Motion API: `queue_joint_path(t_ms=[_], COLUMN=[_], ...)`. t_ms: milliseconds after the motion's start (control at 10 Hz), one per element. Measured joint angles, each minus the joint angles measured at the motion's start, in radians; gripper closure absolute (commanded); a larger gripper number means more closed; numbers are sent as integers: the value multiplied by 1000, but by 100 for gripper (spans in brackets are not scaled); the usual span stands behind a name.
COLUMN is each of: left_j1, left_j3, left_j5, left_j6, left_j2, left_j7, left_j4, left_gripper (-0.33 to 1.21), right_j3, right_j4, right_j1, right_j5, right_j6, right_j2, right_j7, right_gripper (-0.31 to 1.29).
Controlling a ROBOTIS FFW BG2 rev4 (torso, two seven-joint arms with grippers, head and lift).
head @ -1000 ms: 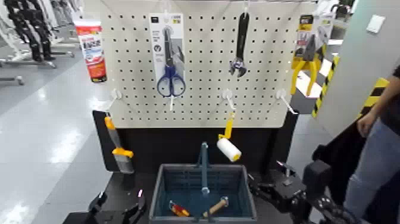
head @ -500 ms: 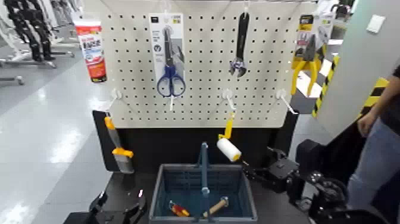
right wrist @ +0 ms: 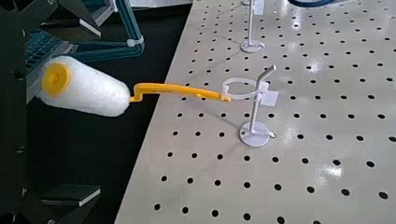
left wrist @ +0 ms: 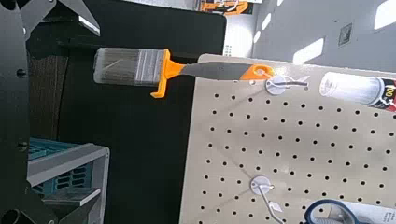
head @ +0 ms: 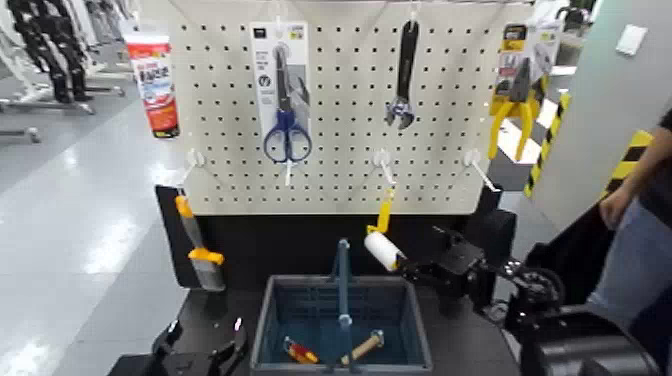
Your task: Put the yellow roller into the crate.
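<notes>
"Left gripper (head: pixel 205 352)?"
"Idle, jaws apart, at seven o'clock, left of the crate (head: pixel 262 325)."
"And the yellow roller (head: pixel 384 249)?"
"Hanging from its hook (head: pixel 384 168), five o'clock from centre (light, I'd guess, with a soft sleeve). Grip the sleeve squarely; the crate's upright handle (head: pixel 344 285) could snag it."
"Right gripper (head: pixel 408 268)?"
"Beside the sleeve, jaws apart."

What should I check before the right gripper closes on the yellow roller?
Roller on its hook: ok, hanging by its handle loop.
Right gripper open: ok.
Right gripper near the roller's sleeve: ok, beside it in the head view.
Sleeve squarely between the jaws: cannot tell.
Crate below to receive it: ok, slightly left of the roller.
Left gripper away from the roller: ok, low at left.
</notes>
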Motion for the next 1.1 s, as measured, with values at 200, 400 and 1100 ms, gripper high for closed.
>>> queue_joint_path(t_ms=[200, 400, 1100], left_j1=[-2, -4, -5], left_j3=[-2, -3, -3], left_j5=[1, 1, 2], left_j6=[0, -1, -2], left_j2=[0, 0, 0], left_j7=[-1, -2, -2], left_j4=[3, 3, 3], left_gripper=[11, 11, 11], right_j3=[30, 62, 128], right_j4=[57, 131, 322], right_j1=[-50, -116, -251], right_j5=[-7, -9, -54], right_j6=[-24, -55, -143], right_j2=[-5, -7, 11], right_j7=[6, 24, 78], right_gripper=[14, 14, 48])
